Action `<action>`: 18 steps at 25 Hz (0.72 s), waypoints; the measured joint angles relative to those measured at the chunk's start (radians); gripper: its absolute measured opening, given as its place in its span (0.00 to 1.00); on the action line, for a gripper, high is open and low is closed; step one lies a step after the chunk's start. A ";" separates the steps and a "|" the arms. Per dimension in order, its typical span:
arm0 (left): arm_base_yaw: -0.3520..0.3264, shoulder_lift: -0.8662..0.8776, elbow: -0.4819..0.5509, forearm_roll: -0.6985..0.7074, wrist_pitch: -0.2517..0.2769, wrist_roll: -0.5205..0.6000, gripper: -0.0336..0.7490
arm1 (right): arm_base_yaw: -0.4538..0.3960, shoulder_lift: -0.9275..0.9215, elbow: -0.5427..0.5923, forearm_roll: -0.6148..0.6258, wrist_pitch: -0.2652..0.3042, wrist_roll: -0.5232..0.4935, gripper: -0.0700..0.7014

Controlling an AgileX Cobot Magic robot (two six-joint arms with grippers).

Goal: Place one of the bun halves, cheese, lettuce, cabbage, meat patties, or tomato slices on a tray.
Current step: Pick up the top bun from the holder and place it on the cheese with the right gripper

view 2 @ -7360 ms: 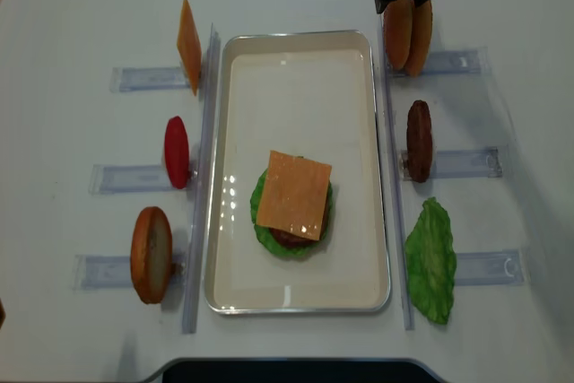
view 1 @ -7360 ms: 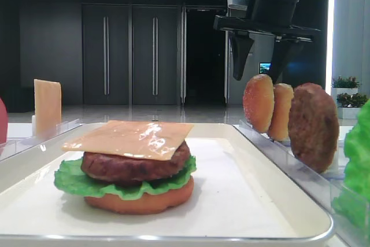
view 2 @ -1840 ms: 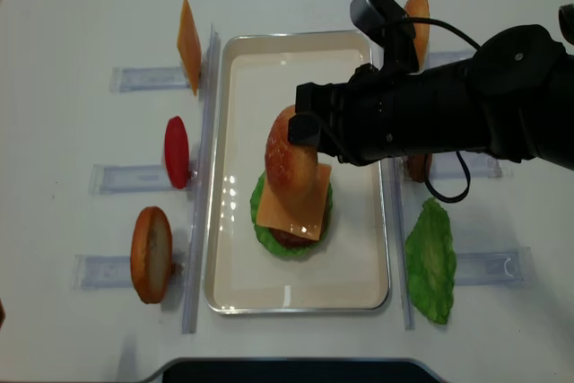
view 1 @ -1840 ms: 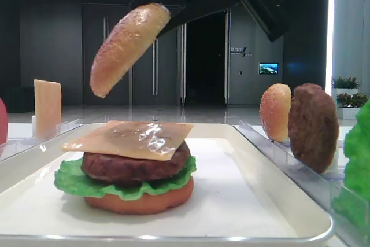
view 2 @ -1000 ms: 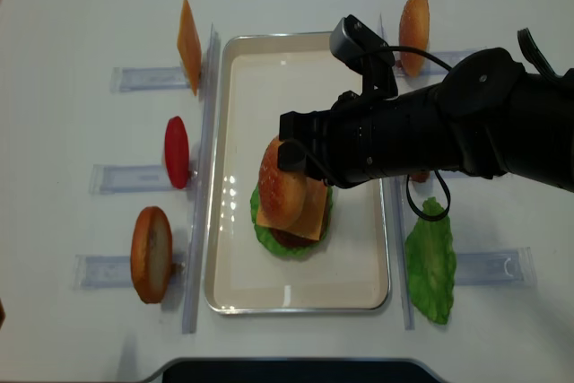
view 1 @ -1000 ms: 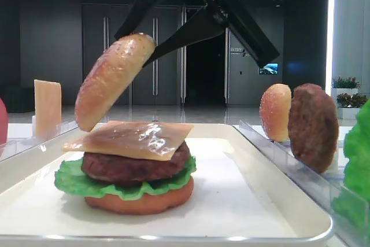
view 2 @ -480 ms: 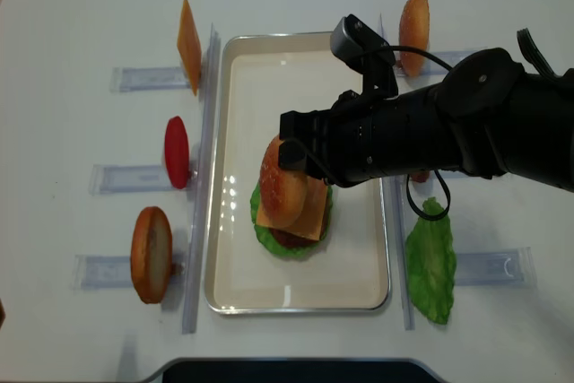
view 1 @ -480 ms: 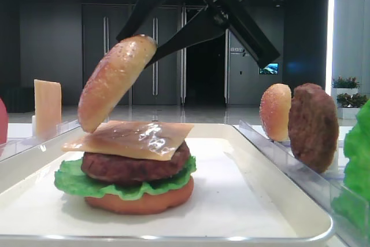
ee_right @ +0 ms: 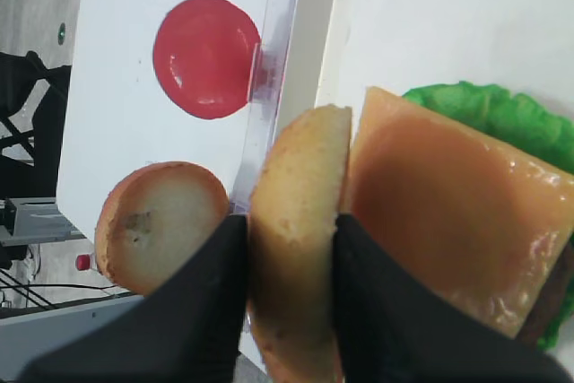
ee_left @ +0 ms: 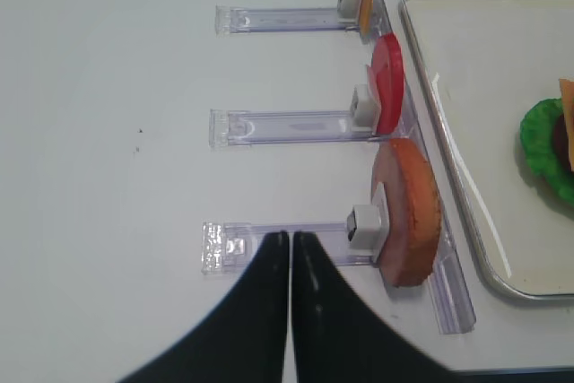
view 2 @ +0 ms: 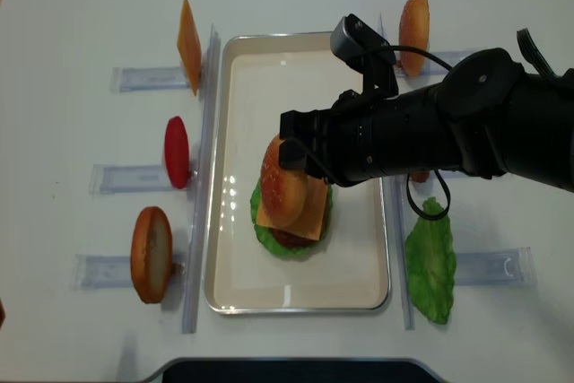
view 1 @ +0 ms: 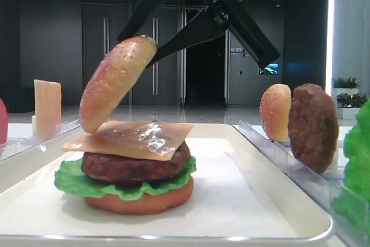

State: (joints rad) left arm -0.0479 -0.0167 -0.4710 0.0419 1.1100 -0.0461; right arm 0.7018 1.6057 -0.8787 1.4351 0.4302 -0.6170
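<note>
While the right gripper (ee_right: 289, 262) stays clamped on a domed bun half (view 1: 115, 82), that bun hangs tilted with its lower edge at the left corner of the cheese (view 1: 130, 139), whether touching I cannot tell. Below the cheese sit a meat patty (view 1: 136, 166), lettuce (view 1: 75, 180) and a bun bottom (view 1: 139, 201) on the tray (view 2: 235, 69). Off to the side, the left gripper (ee_left: 289, 248) is closed on nothing above the white table (ee_left: 108, 132).
</note>
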 joint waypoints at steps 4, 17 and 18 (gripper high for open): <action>0.000 0.000 0.000 0.000 0.000 0.000 0.04 | 0.000 0.001 0.000 0.000 -0.002 0.000 0.39; 0.000 0.000 0.000 0.000 0.000 0.000 0.04 | 0.000 0.023 0.000 0.007 -0.003 0.000 0.39; 0.000 0.000 0.000 0.000 0.000 0.000 0.04 | 0.000 0.023 0.000 0.008 -0.003 0.000 0.39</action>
State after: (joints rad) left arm -0.0479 -0.0167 -0.4710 0.0419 1.1100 -0.0461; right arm 0.7018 1.6289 -0.8787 1.4436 0.4277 -0.6169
